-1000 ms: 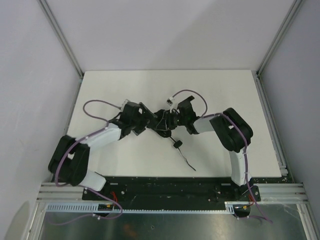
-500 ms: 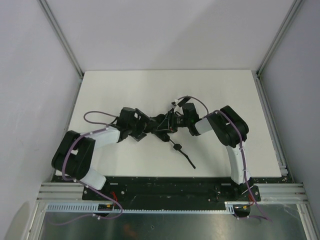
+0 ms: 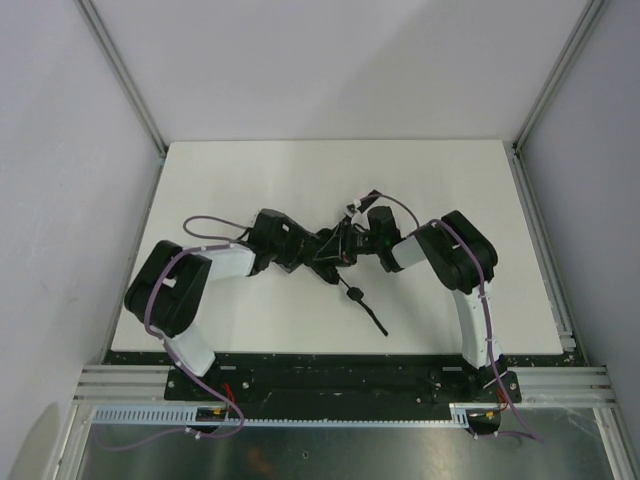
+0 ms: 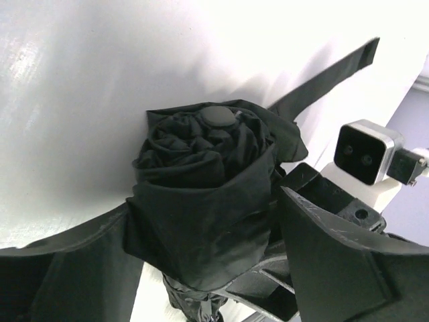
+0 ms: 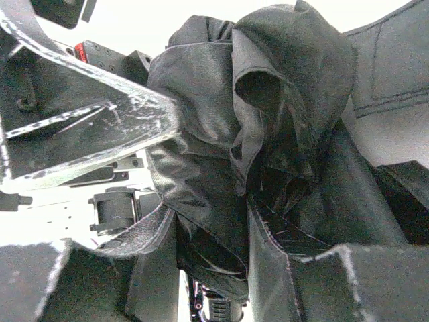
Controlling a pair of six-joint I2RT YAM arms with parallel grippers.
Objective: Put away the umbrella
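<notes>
Top external view has the umbrella (image 3: 333, 250) rolled into a loose black bundle near the middle of the white desk (image 3: 450, 180), caught between the two arms that reach in from either side. Its thin strap (image 3: 368, 312) trails out of the bundle toward the near edge of the desk. From the right wrist, the right end effector (image 5: 214, 268) is pinching crumpled black fabric of the umbrella between its fingers. From the left wrist, the left end effector (image 4: 201, 261) has its fingers spread wide, one on each side of the bundle, whose round cap (image 4: 219, 116) faces the camera. Fabric fills the gap, and whether those fingers press on it cannot be told
</notes>
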